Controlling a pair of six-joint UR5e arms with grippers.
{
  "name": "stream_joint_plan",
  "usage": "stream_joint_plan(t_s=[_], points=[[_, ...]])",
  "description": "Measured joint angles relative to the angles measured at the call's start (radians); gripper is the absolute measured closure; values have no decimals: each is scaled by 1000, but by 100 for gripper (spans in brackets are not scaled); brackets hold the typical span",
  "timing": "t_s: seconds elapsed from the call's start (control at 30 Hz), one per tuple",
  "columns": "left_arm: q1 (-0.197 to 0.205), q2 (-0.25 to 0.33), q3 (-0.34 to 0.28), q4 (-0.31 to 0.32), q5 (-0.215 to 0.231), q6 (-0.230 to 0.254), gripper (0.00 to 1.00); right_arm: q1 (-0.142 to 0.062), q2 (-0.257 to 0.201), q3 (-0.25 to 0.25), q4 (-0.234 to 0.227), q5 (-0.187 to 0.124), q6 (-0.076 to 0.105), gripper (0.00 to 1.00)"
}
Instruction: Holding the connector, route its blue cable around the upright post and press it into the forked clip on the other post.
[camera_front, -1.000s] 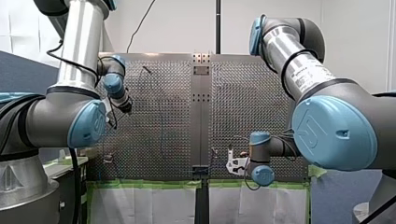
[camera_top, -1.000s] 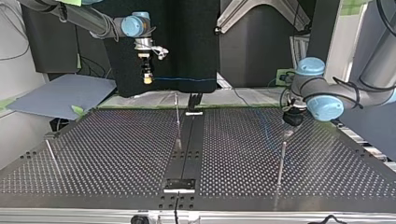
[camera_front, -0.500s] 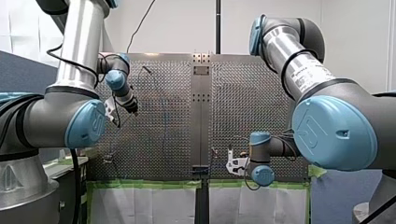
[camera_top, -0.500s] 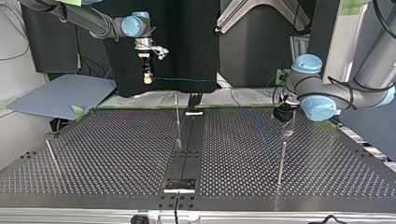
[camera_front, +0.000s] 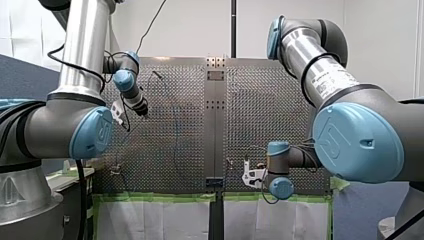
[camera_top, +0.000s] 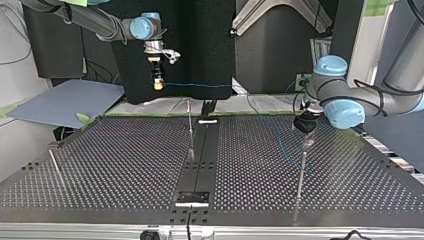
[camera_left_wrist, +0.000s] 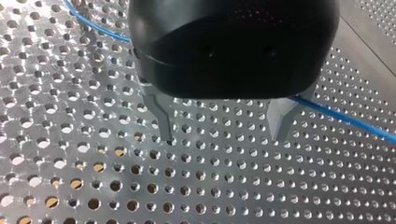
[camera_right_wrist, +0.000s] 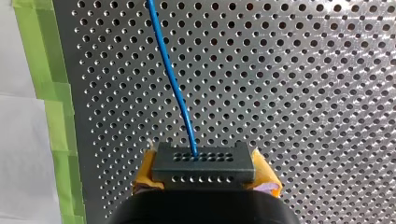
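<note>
Right wrist view: our right hand (camera_right_wrist: 203, 181) clamps the black connector (camera_right_wrist: 203, 162) between its yellow pads (camera_right_wrist: 143, 180), and the blue cable (camera_right_wrist: 173, 84) runs from it over the perforated counter (camera_right_wrist: 303, 93). Our left hand (camera_left_wrist: 222, 136) hangs low over the counter, metal fingers (camera_left_wrist: 161, 116) spread wide on nothing, the cable passing beneath it.

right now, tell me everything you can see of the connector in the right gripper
The connector is a small dark rectangular block, plastic by its look, with rows of small holes in the faces turned toward the wrist camera. It sits square between the yellow pads of my right gripper, clamped at both ends and held off the perforated table. The blue cable leaves a hole near its middle and runs ahead of the gripper. Nothing else touches it.
</note>
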Motion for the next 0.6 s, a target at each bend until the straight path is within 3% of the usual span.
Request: stream_joint_plan(t_s=[0.3, 0.6], points=[[-2, 34, -4, 5, 38, -24, 0, 0, 0, 0, 1, 0, 0, 100], [-9, 91, -30, 20, 41, -35, 0, 0, 0, 0, 0, 0, 0, 100]])
